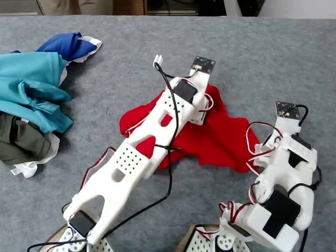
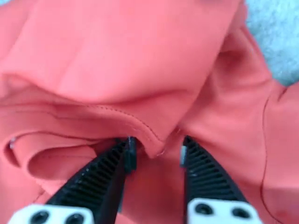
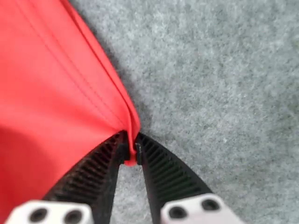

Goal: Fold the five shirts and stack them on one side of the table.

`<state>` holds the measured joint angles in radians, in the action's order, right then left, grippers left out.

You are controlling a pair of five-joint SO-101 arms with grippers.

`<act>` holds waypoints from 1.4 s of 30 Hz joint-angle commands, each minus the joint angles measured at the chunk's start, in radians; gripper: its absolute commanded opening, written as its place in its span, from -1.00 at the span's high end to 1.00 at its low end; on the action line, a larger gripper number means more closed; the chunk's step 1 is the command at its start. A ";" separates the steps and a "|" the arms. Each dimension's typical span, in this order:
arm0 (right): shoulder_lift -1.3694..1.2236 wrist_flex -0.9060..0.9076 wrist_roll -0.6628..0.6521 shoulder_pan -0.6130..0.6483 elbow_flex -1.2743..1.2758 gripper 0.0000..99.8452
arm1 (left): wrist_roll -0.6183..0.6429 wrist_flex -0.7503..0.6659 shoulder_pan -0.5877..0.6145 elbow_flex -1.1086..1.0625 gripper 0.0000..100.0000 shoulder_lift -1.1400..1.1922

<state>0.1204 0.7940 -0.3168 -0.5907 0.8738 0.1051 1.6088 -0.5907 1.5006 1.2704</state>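
A red shirt (image 1: pixel 220 136) lies crumpled at the table's middle. My left arm stretches across it, and the left gripper (image 2: pixel 156 150) hangs open just over the cloth (image 2: pixel 140 56). A stitched hem fold lies between its black fingers (image 2: pixel 112 163). My right gripper (image 3: pixel 131 151) is shut on the red shirt's edge (image 3: pixel 46 93), pinching the hem right at the grey table. In the high view the right gripper (image 1: pixel 261 151) sits at the shirt's right-hand corner.
Piled at the table's left edge are a teal shirt (image 1: pixel 31 86), a blue shirt (image 1: pixel 68 44), a dark olive shirt (image 1: pixel 18 139) and a bit of white cloth (image 1: pixel 29 167). Grey felt table (image 1: pixel 262 52) lies bare at the back right.
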 commanded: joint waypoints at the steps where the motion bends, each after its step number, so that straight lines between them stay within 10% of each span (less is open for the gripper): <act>1: 0.044 -0.021 0.003 0.010 0.004 0.98 | -0.005 -0.035 0.014 0.017 0.91 -0.022; 42: 0.045 -0.015 0.003 0.048 -0.016 0.99 | -0.005 0.149 0.198 0.161 0.96 -0.377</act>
<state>0.1204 0.7940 -0.3153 -0.5815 0.8738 0.1051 1.7484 -0.4051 1.6203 0.9851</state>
